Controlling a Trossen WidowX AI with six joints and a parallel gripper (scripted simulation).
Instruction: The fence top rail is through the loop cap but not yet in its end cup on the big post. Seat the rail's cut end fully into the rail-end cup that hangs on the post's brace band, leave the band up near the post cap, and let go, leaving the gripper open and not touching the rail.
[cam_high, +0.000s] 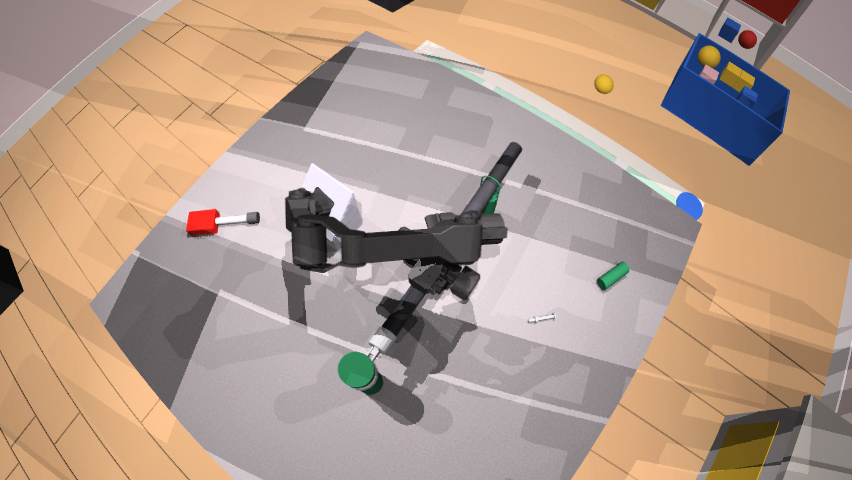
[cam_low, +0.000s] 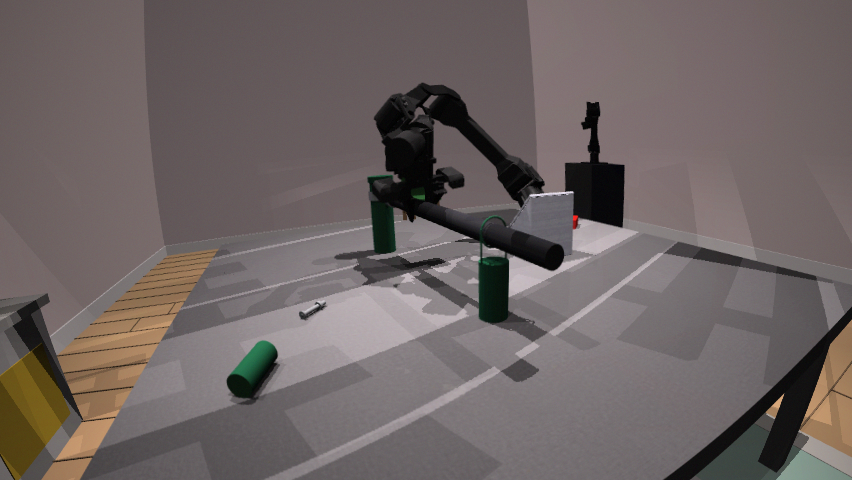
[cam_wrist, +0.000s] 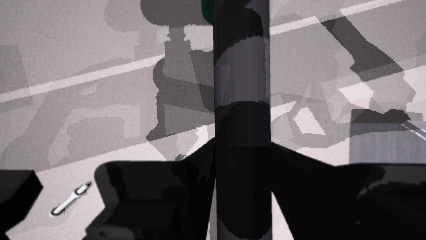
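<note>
The dark top rail (cam_high: 480, 199) (cam_low: 456, 219) (cam_wrist: 243, 75) runs through the green loop (cam_low: 481, 238) above the short green post (cam_low: 493, 290). My gripper (cam_wrist: 236, 142) is shut on the rail along its middle, off the table. The rail's far end meets the light rail-end cup (cam_high: 380, 342) beside the big green post (cam_high: 356, 369) (cam_low: 383, 226); how deep it sits inside cannot be told. The cup hangs on the band near the post cap. In the exterior view the arm hides the cup.
A green cylinder (cam_high: 612, 276) (cam_low: 252, 368) and a small silver bolt (cam_high: 541, 318) (cam_low: 312, 308) (cam_wrist: 71, 199) lie on the table. A white angled block (cam_high: 331, 193) (cam_low: 551, 223) stands by the arm's base. A red block with a handle (cam_high: 202, 221) lies beyond the base.
</note>
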